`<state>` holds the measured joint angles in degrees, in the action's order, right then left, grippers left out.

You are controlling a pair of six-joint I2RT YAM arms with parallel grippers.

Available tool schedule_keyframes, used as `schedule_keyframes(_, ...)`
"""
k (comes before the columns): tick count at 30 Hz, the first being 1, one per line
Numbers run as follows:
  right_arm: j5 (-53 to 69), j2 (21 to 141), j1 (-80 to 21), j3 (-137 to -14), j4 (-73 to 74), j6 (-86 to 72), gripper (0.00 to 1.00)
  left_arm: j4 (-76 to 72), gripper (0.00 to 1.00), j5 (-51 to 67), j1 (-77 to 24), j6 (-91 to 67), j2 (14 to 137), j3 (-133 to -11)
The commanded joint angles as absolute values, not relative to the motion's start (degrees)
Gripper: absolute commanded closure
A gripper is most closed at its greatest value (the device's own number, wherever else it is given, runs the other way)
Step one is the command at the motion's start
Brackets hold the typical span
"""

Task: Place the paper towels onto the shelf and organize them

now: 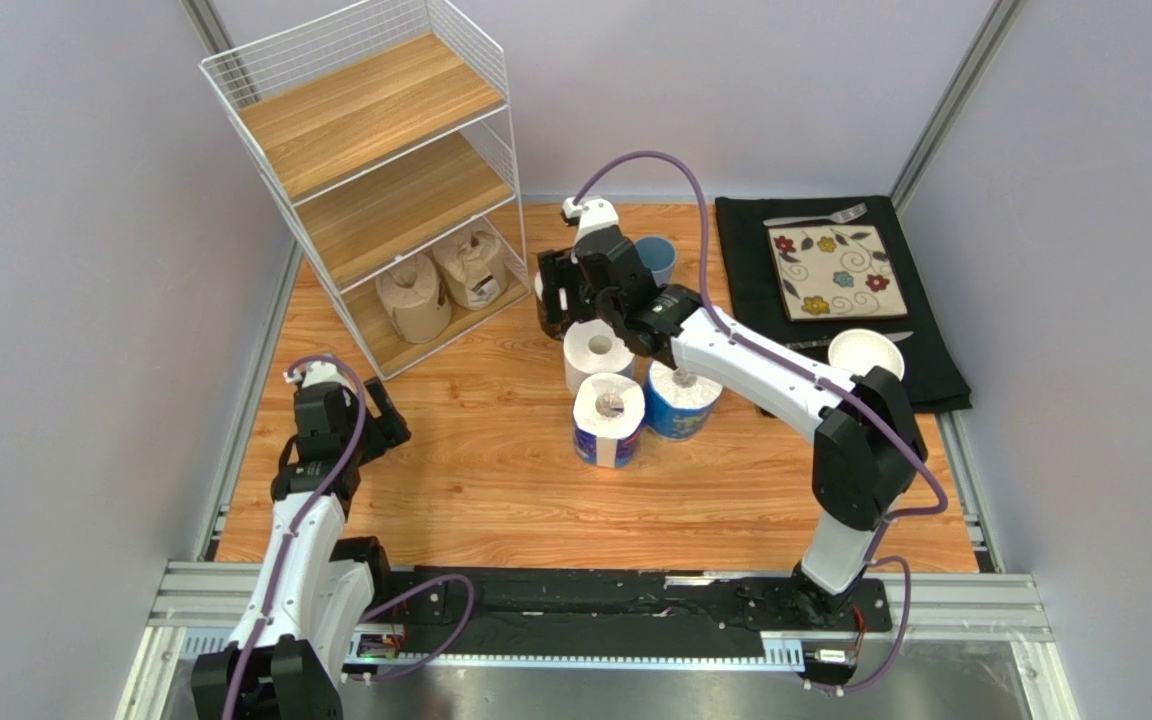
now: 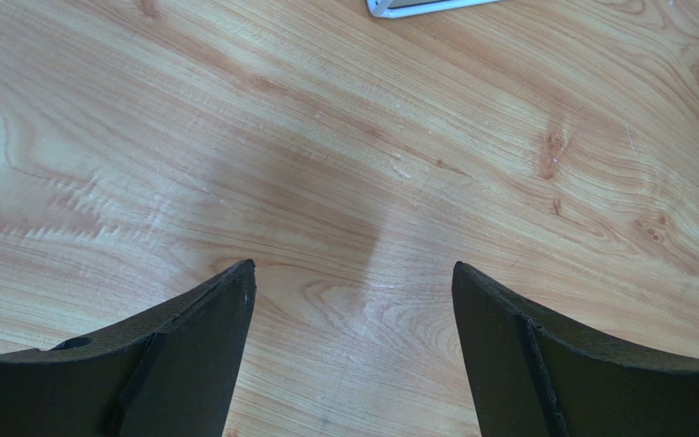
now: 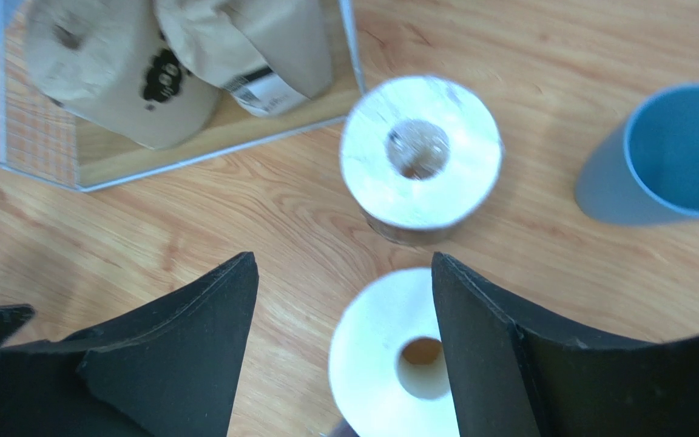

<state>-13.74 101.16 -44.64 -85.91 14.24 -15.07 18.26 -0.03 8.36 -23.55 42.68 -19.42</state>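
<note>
The shelf (image 1: 372, 113) stands at the back left, a white wire rack with three wooden boards. Two brown-wrapped paper towels (image 1: 417, 297) (image 1: 473, 267) lie on its bottom board, and the right wrist view shows them too (image 3: 116, 73) (image 3: 253, 45). On the table stand a dark-wrapped roll (image 1: 552, 315) (image 3: 421, 159), a plain white roll (image 1: 597, 356) (image 3: 390, 355) and two blue-wrapped rolls (image 1: 608, 420) (image 1: 683, 398). My right gripper (image 1: 575, 293) (image 3: 344, 259) hovers open above the white roll, which is partly under its right finger. My left gripper (image 1: 372, 420) (image 2: 355, 266) is open over bare table.
A blue cup (image 1: 657, 258) (image 3: 672, 155) stands just right of the dark-wrapped roll. At the back right, a black mat (image 1: 928, 300) carries a flowered plate (image 1: 835, 273), cutlery and a white bowl (image 1: 865, 354). Grey walls close in both sides.
</note>
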Motion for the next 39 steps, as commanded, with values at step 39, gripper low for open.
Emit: schedule_keyframes(39, 7.91, 128.67, -35.68, -100.19, -30.85, -10.37, 0.34, 19.42, 0.12, 0.09, 8.88, -23.91, 39.73, -18.37)
